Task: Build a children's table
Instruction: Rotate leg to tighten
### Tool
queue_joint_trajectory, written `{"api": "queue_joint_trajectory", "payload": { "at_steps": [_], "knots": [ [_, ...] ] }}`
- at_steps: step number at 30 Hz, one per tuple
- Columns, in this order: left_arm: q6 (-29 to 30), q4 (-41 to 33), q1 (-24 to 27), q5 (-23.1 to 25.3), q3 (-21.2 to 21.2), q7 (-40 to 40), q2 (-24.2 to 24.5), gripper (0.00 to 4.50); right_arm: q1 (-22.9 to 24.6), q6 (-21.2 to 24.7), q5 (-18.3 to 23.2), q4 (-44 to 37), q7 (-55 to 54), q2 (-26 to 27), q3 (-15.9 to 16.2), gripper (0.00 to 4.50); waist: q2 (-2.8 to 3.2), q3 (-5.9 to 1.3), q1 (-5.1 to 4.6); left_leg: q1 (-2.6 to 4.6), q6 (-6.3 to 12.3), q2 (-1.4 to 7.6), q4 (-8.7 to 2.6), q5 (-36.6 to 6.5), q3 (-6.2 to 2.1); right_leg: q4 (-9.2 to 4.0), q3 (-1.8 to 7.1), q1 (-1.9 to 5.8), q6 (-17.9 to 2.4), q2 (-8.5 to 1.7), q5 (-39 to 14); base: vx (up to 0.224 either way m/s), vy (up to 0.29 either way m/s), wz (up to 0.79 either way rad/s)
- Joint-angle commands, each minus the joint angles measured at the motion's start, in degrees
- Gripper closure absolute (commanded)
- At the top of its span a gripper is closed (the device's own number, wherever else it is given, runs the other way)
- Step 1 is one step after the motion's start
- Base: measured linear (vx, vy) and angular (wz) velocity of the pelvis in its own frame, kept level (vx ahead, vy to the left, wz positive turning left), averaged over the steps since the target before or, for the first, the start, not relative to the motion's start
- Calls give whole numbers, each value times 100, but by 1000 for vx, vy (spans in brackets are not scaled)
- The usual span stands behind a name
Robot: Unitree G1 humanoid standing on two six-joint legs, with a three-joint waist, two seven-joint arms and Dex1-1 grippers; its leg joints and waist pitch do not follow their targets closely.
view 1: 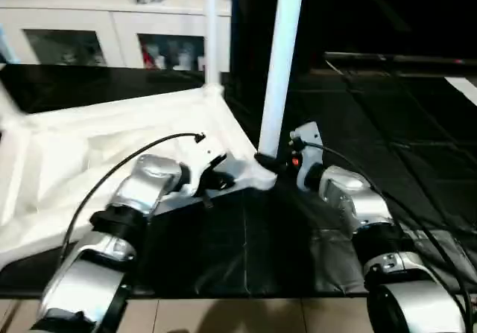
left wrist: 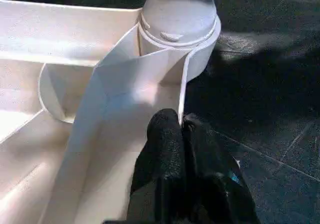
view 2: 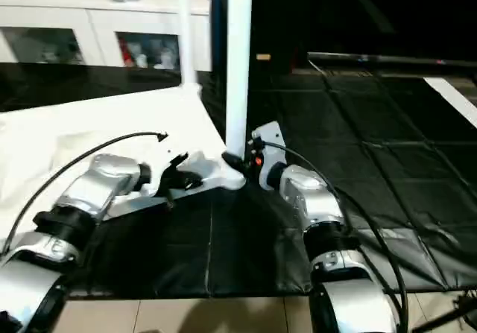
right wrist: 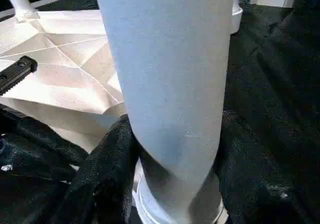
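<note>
The white table top (view 1: 89, 147) lies upside down on a black mat, ribbed underside up. A long white leg (view 1: 279, 72) stands upright in its near right corner socket (left wrist: 180, 23). My right gripper (view 1: 272, 162) is at the base of this leg, and its black fingers (right wrist: 107, 159) press the tube from both sides. My left gripper (left wrist: 181, 129) is shut on the thin rim wall of the top, just beside that socket. A second leg (view 1: 211, 27) stands in the far corner. Another leg (view 1: 6, 102) shows at the left edge.
The black mat (view 1: 387, 124) stretches to the right and towards me. A white cabinet with glass doors (view 1: 97, 20) stands behind the table top. Light floor tiles (view 1: 246, 314) begin at the mat's near edge. A black cable (view 1: 112, 176) arcs over my left forearm.
</note>
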Motion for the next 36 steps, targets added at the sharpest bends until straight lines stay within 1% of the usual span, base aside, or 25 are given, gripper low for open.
{"api": "queue_joint_trajectory", "payload": {
  "at_steps": [1,2,5,8,9,10,11,12,13,14,15,17,18,19,20,21,22,23,24,26,27,29,32,35,36],
  "knots": [
    [-134,-44,-182,-131,-2,199,-301,450,150,38,8,-92,474,521,608,182,-11,-310,-3,68,-19,190,-472,-2042,-115,-588,292,132,-727,-405,-2508,0,0,0],
    [-142,-66,-164,-128,-7,146,-280,450,169,25,6,-111,509,505,628,182,-9,-313,1,63,-1,193,-475,-1977,-109,-577,302,139,-763,-405,-2394,0,0,0],
    [-238,-156,-76,-137,-49,-66,-161,450,253,-56,-16,-199,602,412,681,143,-18,-328,19,58,52,195,-466,-1750,-86,-541,324,153,-858,-404,-2061,0,0,0],
    [-289,-256,23,-175,-71,-298,-48,450,323,-191,-100,-240,649,289,696,120,-30,-335,21,21,101,192,-456,-1544,-74,-511,331,184,-932,-411,-1846,0,0,0],
    [-254,-308,70,-185,-79,-385,11,450,368,-236,-122,-277,705,212,697,120,-19,-344,27,24,112,195,-453,-1488,-74,-495,330,189,-952,-410,-1766,0,0,0],
    [-286,-353,120,-184,-104,-490,82,450,407,-221,-99,-321,798,130,676,95,-14,-356,25,10,131,203,-450,-1336,-70,-458,331,201,-1018,-403,-1510,0,0,0],
    [-284,-385,160,-180,-124,-578,154,450,439,-170,-42,-382,943,39,652,95,-15,-356,25,4,148,201,-450,-1289,-68,-450,331,209,-1047,-395,-1404,0,0,0],
    [-348,-389,196,-164,-147,-684,247,450,477,-126,32,-469,1174,-104,624,89,-13,-372,28,1,212,197,-429,-1116,-54,-408,330,227,-1144,-369,-1018,0,0,0],
    [-358,-388,198,-162,-150,-695,256,450,480,-123,38,-476,1196,-118,622,83,-11,-380,35,7,245,201,-421,-1056,-50,-393,330,232,-1183,-367,-865,0,0,0],
    [-445,-376,212,-158,-178,-833,329,450,491,-99,72,-503,1439,-268,627,73,-15,-396,29,-14,310,195,-402,-833,-44,-337,327,254,-1301,-357,-465,0,0,0],
    [-445,-376,212,-158,-178,-833,329,450,491,-99,72,-503,1439,-268,627,61,-14,-418,40,-19,387,191,-376,-646,-33,-294,322,269,-1391,-346,-112,0,0,0],
    [-575,-382,235,-145,-225,-1054,429,450,494,-107,126,-531,1713,-431,625,44,-2,-431,56,-27,457,189,-355,-470,-31,-259,312,271,-1477,-342,175,0,0,0],
    [-674,-405,261,-138,-291,-1383,585,450,455,-125,213,-537,2176,-697,613,37,-11,-449,72,-46,571,183,-323,-358,-19,-226,300,282,-1549,-338,425,0,0,0],
    [-683,-408,263,-138,-296,-1409,597,450,450,-128,219,-536,2211,-717,611,25,-23,-457,85,-52,610,183,-314,-321,-22,-224,296,293,-1557,-340,489,0,0,0],
    [-645,-442,272,-135,-325,-1510,660,450,408,-138,239,-501,2354,-807,597,25,-8,-464,95,-63,688,190,-290,-241,-14,-193,297,268,-1610,-333,661,0,0,0],
    [-710,-485,281,-102,-415,-1715,792,450,317,-136,276,-427,2635,-970,581,6,-12,-442,102,-76,714,191,-291,-301,-9,-203,289,258,-1620,-333,573,0,0,0],
    [-733,-496,284,-96,-437,-1762,821,450,299,-130,285,-416,2697,-1004,580,2,-12,-442,102,-76,714,191,-291,-301,-9,-203,289,258,-1620,-333,573,0,0,0],
    [-733,-496,284,-96,-437,-1762,821,450,299,-130,285,-416,2697,-1004,580,2,-8,-414,112,-66,638,206,-310,-594,-6,-254,289,247,-1578,-349,93,0,0,0],
    [-799,-529,298,-91,-490,-1899,891,450,255,-110,304,-389,2850,-1086,583,2,-7,-404,117,-61,585,210,-320,-684,-9,-272,290,244,-1551,-354,-85,0,0,0],
    [-932,-632,345,-99,-648,-2370,1093,450,93,-128,301,-237,3309,-1317,617,2,-10,-397,138,-42,396,229,-342,-943,-22,-317,291,243,-1451,-378,-646,0,0,0],
    [-975,-656,353,-83,-699,-2480,1144,450,35,-144,285,-177,3419,-1370,634,2,-13,-382,137,-39,336,232,-352,-963,-13,-328,302,228,-1405,-367,-761,0,0,0],
    [-1002,-660,353,-71,-727,-2549,1169,450,-1,-162,265,-140,3488,-1397,650,2,-12,-368,138,-30,274,234,-362,-1037,-11,-341,306,217,-1362,-363,-895,0,0,0],
    [-1065,-746,385,-64,-837,-2807,1256,450,-70,-234,242,-92,3734,-1451,760,2,-16,-380,152,-18,246,239,-358,-1061,-12,-338,309,208,-1346,-376,-973,0,0,0],
    [-1111,-882,421,-93,-942,-3030,1322,450,-119,-359,215,-54,3985,-1439,913,2,-12,-400,159,-24,284,240,-345,-892,-8,-295,309,210,-1412,-365,-659,0,0,0],
    [-1115,-893,424,-95,-948,-3041,1325,450,-120,-363,217,-55,4009,-1437,922,2,-7,-408,159,-29,318,238,-338,-819,-8,-273,304,214,-1469,-358,-484,0,0,0]
  ]
}}
